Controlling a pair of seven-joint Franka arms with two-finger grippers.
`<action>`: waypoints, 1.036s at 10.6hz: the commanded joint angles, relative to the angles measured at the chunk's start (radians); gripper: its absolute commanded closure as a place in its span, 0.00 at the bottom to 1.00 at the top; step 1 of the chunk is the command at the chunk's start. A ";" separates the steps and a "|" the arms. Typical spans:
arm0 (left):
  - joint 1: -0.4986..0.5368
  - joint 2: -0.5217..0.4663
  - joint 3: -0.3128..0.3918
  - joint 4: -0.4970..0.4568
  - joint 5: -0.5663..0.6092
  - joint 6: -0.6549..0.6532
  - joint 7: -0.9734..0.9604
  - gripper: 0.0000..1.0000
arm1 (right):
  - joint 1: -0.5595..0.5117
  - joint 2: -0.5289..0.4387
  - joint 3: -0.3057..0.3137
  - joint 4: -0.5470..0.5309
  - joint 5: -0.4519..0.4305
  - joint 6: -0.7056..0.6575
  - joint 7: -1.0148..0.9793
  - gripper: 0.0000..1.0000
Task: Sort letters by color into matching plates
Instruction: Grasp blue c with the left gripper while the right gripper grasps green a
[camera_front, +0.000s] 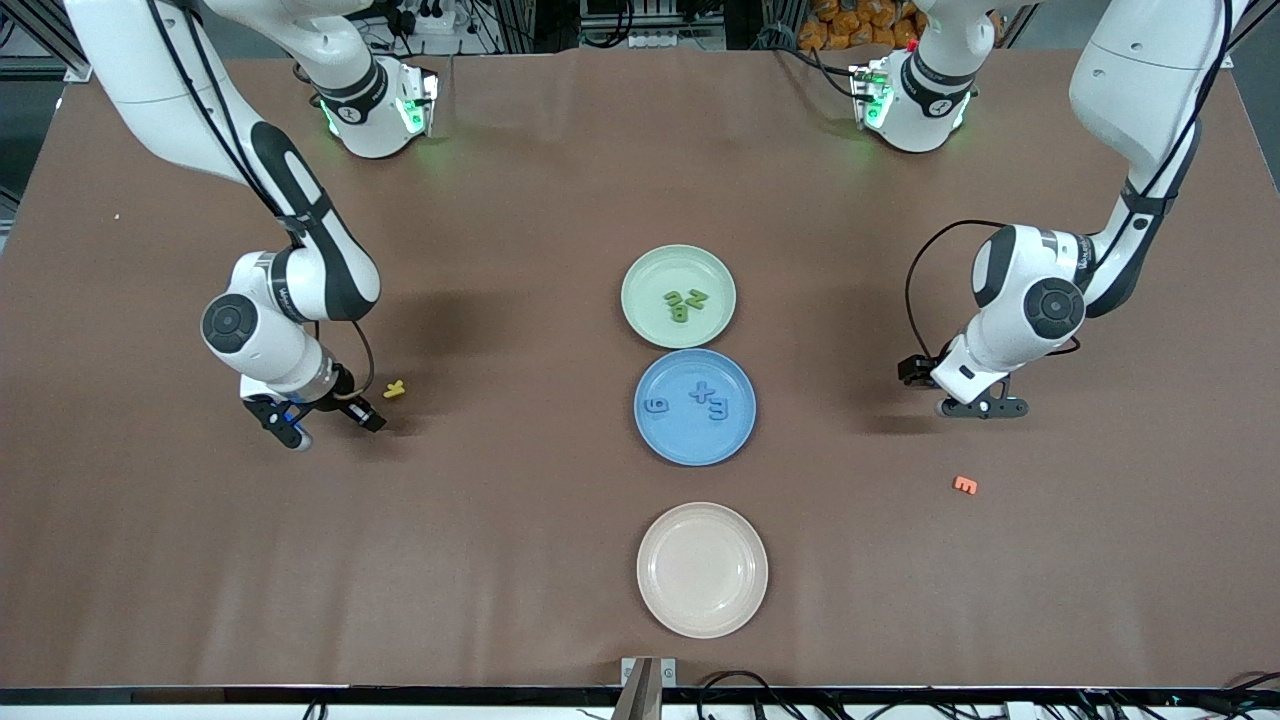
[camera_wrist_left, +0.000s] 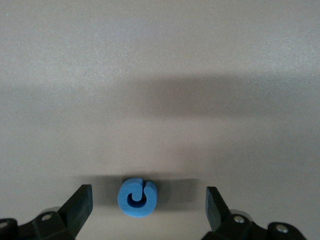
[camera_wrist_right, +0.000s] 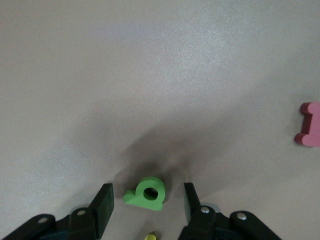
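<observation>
Three plates are set in a row down the middle of the bench (camera_front: 150, 560). The green plate (camera_front: 640, 270) lies farthest from the front camera, and three green letters (camera_front: 685, 303) are clustered in it. Just beside it, nearer the camera, the blue plate (camera_front: 665, 440) is placed, with three blue letters (camera_front: 700, 402) in it: one apart near the rim and two close together. The cream plate (camera_front: 702, 569) is set nearest the camera.

The left pincer (camera_wrist_left: 148, 200) is held low over the bench toward the left arm's end, its jaws spread wide. A blue piece (camera_wrist_left: 137, 197) is seen lying flat on the bench between the fingers (camera_wrist_left: 80, 202), clear of both. An orange letter (camera_front: 965, 485) lies nearer the camera than this pincer.

The right pincer (camera_wrist_right: 148, 202) is held low over the bench toward the right arm's end, its jaws partly open. A green piece (camera_wrist_right: 146, 193) is seen on the bench between the fingers (camera_wrist_right: 104, 205), with a gap on each side, so nothing is gripped. A yellow letter (camera_front: 395, 388) lies just beside this pincer, and a pink piece (camera_wrist_right: 310, 125) is seen on the bench well apart from the green one.
</observation>
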 joint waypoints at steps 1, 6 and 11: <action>0.004 -0.029 -0.001 -0.029 0.052 0.016 -0.040 0.00 | 0.009 0.017 -0.009 0.016 -0.008 0.005 -0.004 0.37; 0.012 -0.041 0.000 -0.094 0.067 0.106 -0.043 0.00 | 0.009 0.025 -0.009 0.025 -0.008 0.005 -0.011 0.67; 0.027 -0.046 0.000 -0.109 0.069 0.128 -0.041 0.00 | 0.015 0.019 -0.009 0.031 -0.031 0.002 -0.013 1.00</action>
